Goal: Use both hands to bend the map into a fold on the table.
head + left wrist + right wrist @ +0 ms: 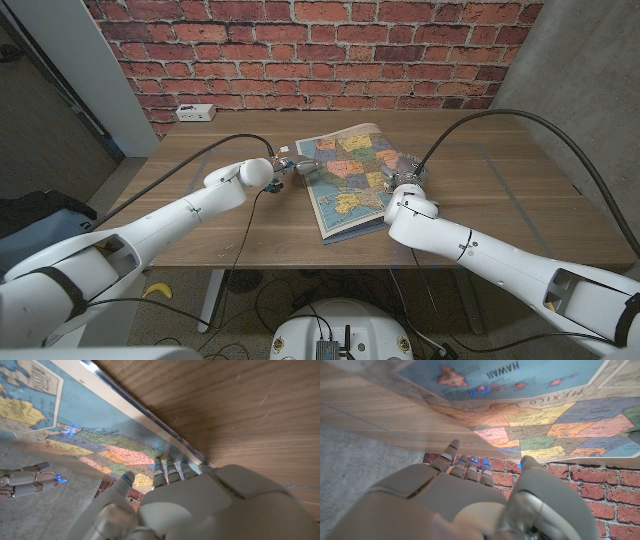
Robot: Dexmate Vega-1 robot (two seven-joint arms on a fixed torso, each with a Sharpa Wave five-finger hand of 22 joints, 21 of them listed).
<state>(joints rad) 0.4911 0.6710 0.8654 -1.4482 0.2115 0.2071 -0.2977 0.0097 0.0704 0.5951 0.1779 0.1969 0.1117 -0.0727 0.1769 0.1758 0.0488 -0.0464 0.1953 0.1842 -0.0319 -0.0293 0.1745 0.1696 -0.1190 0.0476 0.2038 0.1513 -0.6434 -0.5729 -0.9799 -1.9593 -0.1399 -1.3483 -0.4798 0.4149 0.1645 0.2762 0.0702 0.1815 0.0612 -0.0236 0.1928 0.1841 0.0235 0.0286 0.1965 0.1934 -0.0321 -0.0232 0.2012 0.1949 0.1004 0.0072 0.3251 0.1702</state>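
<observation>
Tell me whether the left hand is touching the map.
Touching. In the left wrist view, the left hand's fingertips press right on the edge of the map, with no gap visible between them.

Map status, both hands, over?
Left hand at colourful paper map's left edge, right hand at right edge. Grip open. Whether map is folded unclear. Nothing in the way.

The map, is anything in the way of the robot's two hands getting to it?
Nothing visible is. The left hand is at the map's left edge and the right hand at its right edge, with bare wooden table around.
</observation>
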